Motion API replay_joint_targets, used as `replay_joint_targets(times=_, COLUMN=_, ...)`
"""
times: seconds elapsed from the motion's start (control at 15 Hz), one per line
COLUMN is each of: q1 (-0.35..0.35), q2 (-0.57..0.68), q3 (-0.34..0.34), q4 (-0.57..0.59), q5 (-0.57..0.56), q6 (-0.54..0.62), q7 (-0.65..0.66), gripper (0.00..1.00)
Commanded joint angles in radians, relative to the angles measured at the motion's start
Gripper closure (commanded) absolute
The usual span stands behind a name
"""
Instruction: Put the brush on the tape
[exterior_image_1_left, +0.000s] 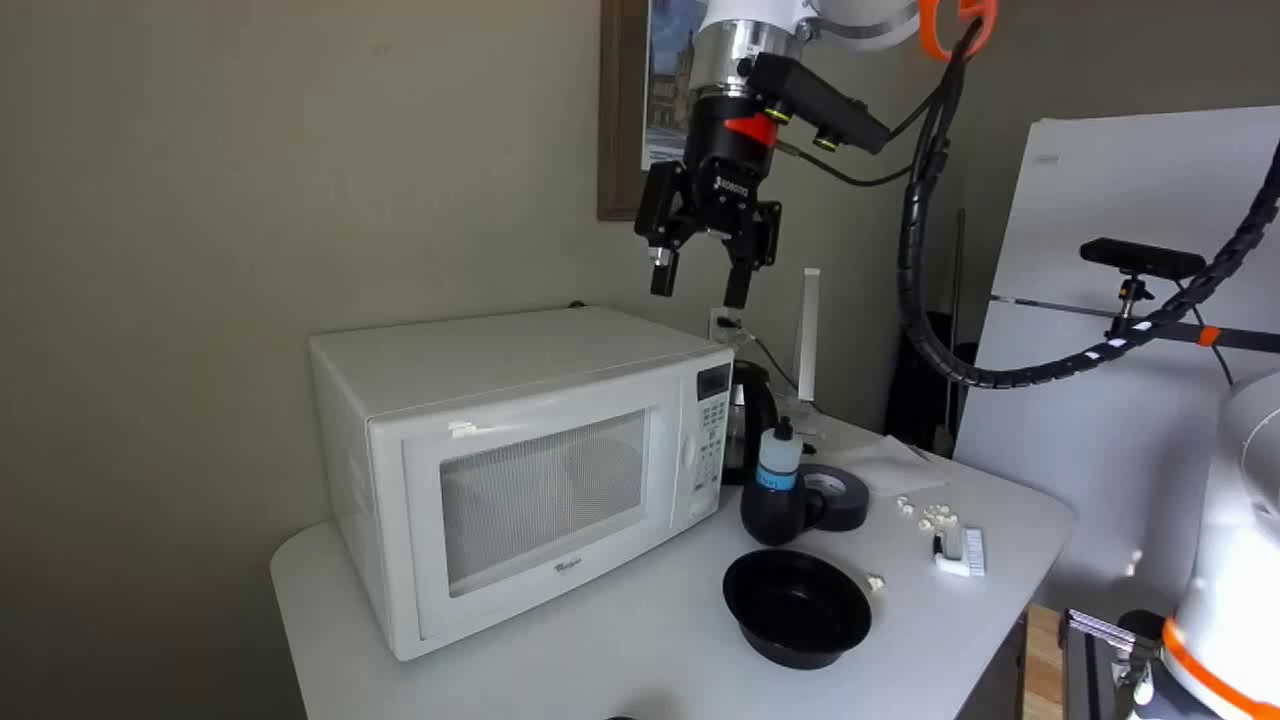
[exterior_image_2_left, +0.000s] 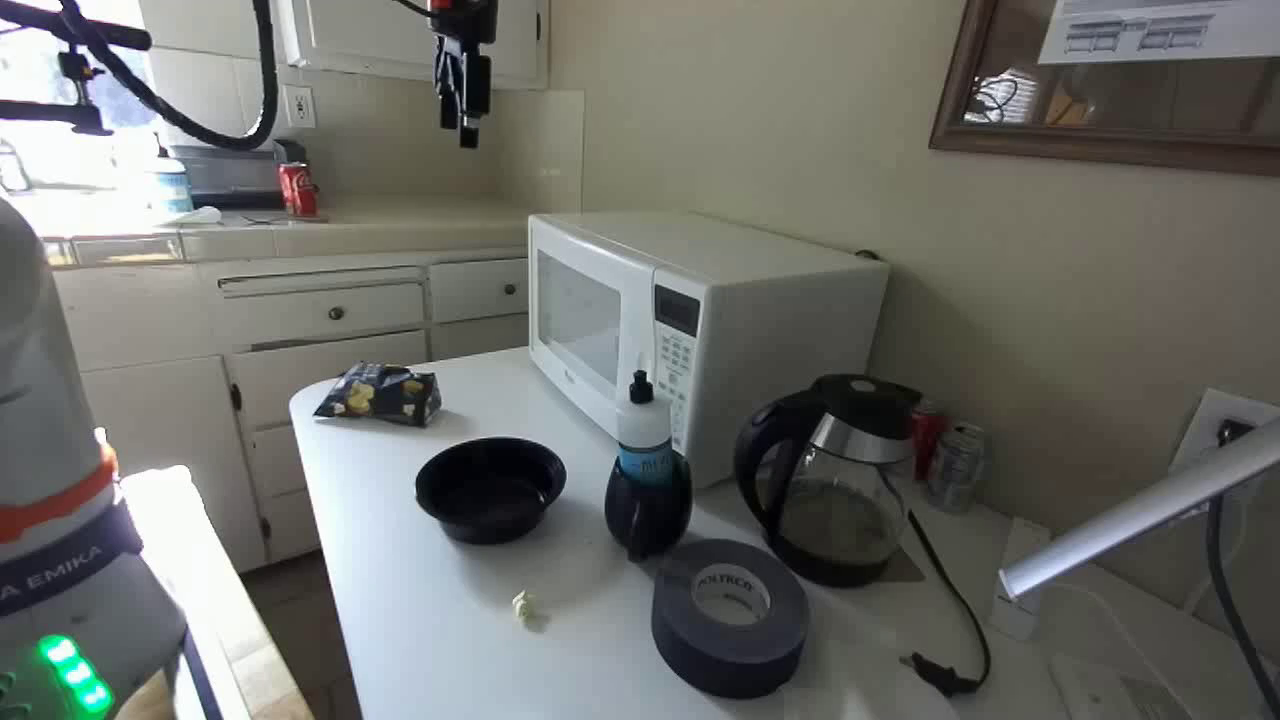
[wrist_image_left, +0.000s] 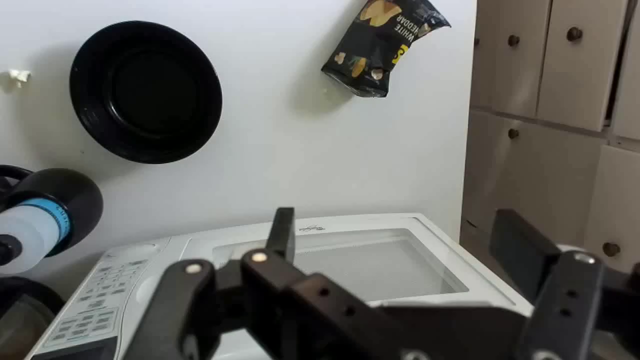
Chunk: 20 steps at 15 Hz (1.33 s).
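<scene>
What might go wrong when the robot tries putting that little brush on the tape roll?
The open gripper might nudge the brush off the nearby table edge. Reaching the tape roll, it could knock over the bottle standing in the mug close by. The brush might also tip into the roll's open centre.

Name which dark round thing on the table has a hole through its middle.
The tape, beside the mug: its core is open; the bowl has a closed bottom and the mug holds a bottle.
</scene>
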<state>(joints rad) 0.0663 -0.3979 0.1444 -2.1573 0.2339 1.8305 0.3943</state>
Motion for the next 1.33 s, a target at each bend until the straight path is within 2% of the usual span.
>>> replay_joint_targets(times=0.0, q1=-0.003, q2=0.000, q3=0.002, q4=0.002, q5=0.001, q6=-0.002, q7=-0.001, gripper=0.00)
replay_joint_targets(times=0.27, q1=-0.024, q2=0.000, q3=-0.008, q4=-0.008, q5=-0.004, q6=0.012, q7=0.031, gripper=0.00)
replay_joint_targets(times=0.6, q1=-0.131, q2=-0.003, q3=-0.087, q4=-0.023, q5=-0.023, q6=0.014, q7=0.103, gripper=0.00)
replay_joint_targets(times=0.87, q1=-0.232, q2=-0.008, q3=-0.152, q4=-0.069, q5=-0.134, q6=0.060, q7=0.100, gripper=0.00)
replay_joint_targets(times=1.27, q1=-0.383, q2=0.033, q3=-0.237, q4=-0.184, q5=-0.299, q6=0.241, q7=0.191, gripper=0.00)
